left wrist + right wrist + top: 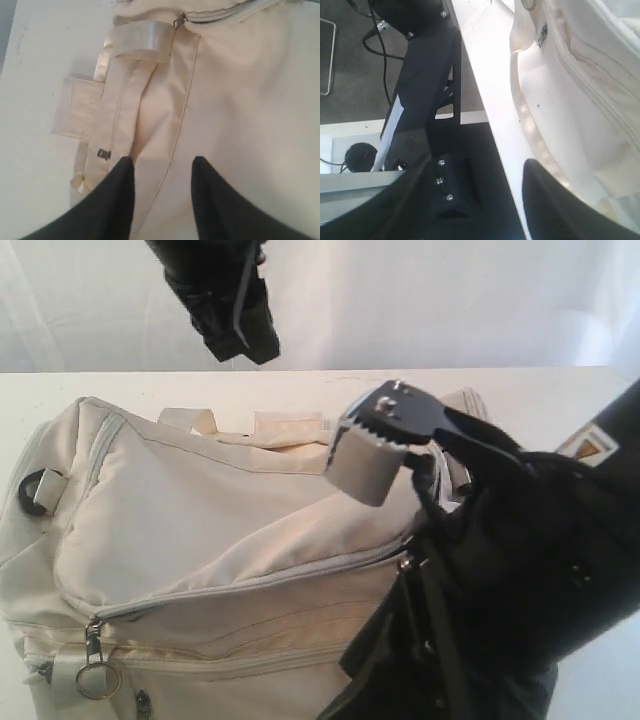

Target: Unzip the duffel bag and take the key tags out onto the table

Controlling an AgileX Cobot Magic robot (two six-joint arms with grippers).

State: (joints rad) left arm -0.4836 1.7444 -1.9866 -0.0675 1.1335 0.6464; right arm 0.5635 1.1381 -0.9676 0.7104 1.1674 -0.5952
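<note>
The cream duffel bag (200, 530) lies on the white table (560, 390) and fills the lower left of the exterior view. Its long grey zipper (260, 580) looks shut, with a pull and metal ring (92, 675) at the left end. My left gripper (240, 335) hangs open above the bag's far side; in its own view the left gripper (162, 160) hovers over plain fabric (240, 100) beside the webbing straps (135, 42). My right gripper (375, 455) is open and empty above the bag's right end. The key tags are hidden.
A black D-ring (40, 490) sits at the bag's left end. In the right wrist view the table's edge (490, 100) runs beside the bag's near long side, with dark floor, cables (380, 55) and an arm base (425, 75) beyond it.
</note>
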